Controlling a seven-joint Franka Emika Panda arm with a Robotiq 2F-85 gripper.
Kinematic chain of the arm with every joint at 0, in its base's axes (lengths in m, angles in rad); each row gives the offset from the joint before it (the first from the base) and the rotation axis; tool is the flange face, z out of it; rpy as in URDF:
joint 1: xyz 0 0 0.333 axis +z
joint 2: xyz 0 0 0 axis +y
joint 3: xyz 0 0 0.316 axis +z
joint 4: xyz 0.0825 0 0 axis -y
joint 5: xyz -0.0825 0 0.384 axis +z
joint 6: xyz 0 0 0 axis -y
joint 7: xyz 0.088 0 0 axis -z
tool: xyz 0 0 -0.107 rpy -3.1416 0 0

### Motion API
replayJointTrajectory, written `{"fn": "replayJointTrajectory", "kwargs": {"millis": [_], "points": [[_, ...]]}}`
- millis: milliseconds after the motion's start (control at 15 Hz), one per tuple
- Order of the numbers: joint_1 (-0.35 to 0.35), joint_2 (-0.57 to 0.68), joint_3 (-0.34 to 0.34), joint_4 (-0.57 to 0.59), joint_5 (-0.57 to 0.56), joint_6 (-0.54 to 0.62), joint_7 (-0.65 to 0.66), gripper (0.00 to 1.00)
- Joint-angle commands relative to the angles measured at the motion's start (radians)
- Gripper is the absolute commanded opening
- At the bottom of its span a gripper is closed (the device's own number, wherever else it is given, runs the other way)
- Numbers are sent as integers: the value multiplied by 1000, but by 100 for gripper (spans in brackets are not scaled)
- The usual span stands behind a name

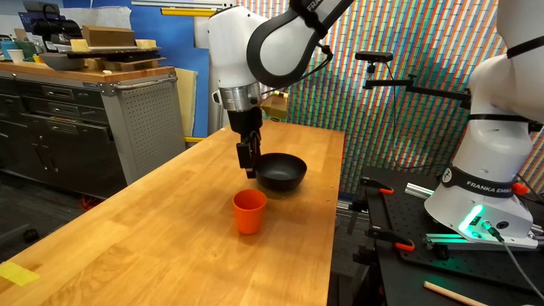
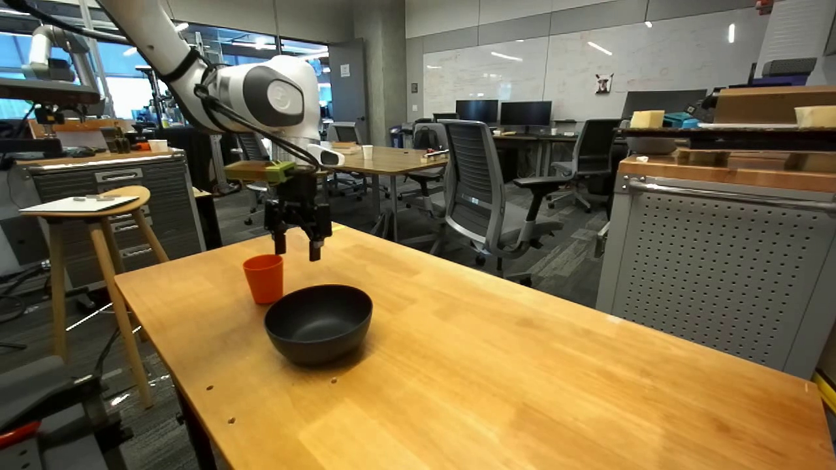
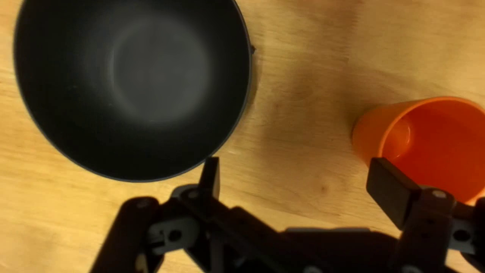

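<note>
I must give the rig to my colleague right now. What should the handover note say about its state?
Gripper: jaws open with nothing held; it hangs above the wooden table.
Things: orange cup and black bowl stand on the table, open side up and apart from each other. Nothing shows inside the bowl.
Done: the gripper is positioned close to both things, jaws spread.
Left: neither the cup nor the bowl is gripped yet.
</note>
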Motion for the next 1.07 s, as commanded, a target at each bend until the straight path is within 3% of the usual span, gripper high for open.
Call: {"fn": "replayJointTrajectory", "kwargs": {"millis": [0, 400, 1000], "points": [[15, 127, -5, 135, 67, -44, 6, 100], [33, 166, 1, 203, 146, -94, 21, 100], [55, 87, -8, 147, 162, -114, 70, 100]]}}
